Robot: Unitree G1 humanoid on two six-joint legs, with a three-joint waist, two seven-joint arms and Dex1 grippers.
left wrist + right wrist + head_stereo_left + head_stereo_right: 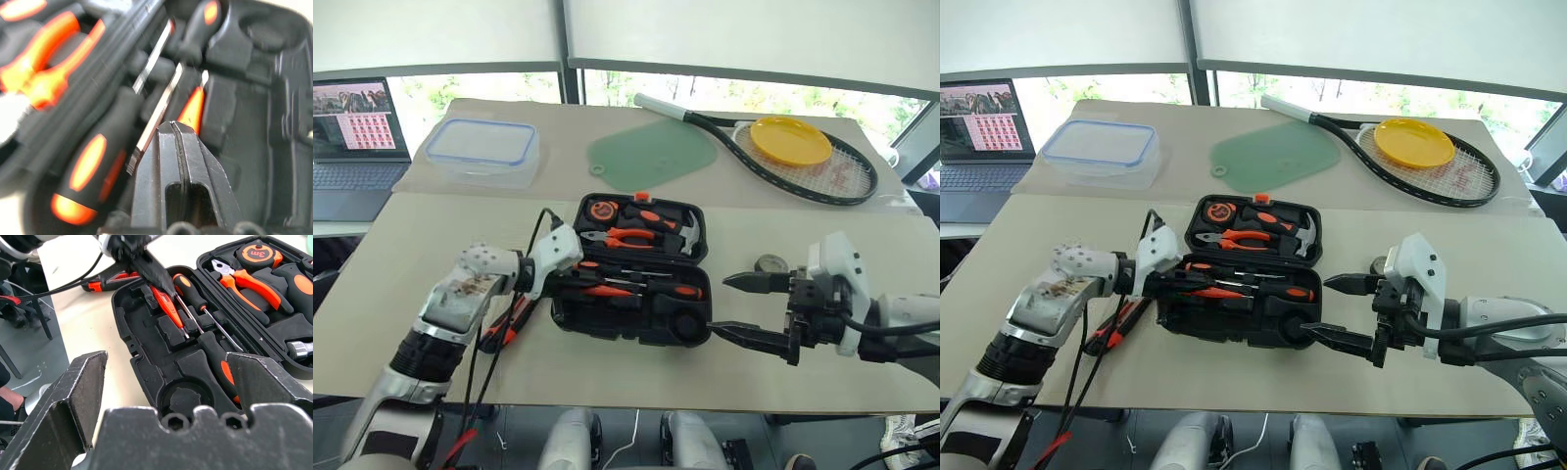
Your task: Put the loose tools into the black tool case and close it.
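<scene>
The black tool case is lying open near the middle of the table, with 2 screwdrivers and the red tester already sitting in its front half. The left gripper, pinched shut and empty, is pressing over them, seating a tool. The utility knife is waiting just beside the case's left edge, probably next. The right gripper is hovering wide open at the case's right edge, near the grey tape roll.

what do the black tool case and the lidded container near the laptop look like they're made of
The tool case looks like matte black moulded plastic: rounded corners and shaped recesses for each tool. The container seems to be clear, slightly glossy plastic, since the table shows through its walls; its blue-rimmed lid is probably plastic too.
</scene>
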